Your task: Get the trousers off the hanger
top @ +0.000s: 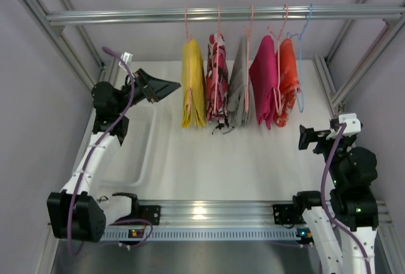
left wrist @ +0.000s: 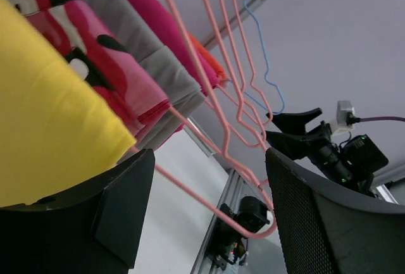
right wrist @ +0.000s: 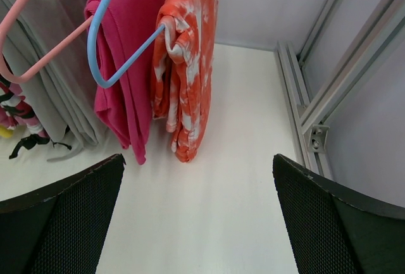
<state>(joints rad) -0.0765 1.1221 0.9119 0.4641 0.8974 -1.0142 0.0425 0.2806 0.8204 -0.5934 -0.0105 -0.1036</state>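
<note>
Five folded trousers hang on hangers from the top rail [top: 126, 16]: yellow [top: 192, 84], pink-white-black patterned [top: 216, 78], grey [top: 240, 84], magenta [top: 263, 81] and orange [top: 286, 81]. My left gripper [top: 166, 88] is open just left of the yellow trousers [left wrist: 44, 116]. In its wrist view the gripper [left wrist: 209, 214] has the lower bar of a pink hanger [left wrist: 202, 201] crossing the gap between its fingers, not clamped. My right gripper [top: 308, 137] is open and empty, low and to the right of the orange trousers [right wrist: 190, 65]. It is apart from them in its wrist view [right wrist: 196, 217].
A blue hanger [top: 302, 65] hangs at the right end, next to the orange trousers; it also shows in the right wrist view [right wrist: 114, 46]. A shallow white tray [top: 142, 160] lies under the left arm. Aluminium frame posts [top: 329, 84] stand along both sides.
</note>
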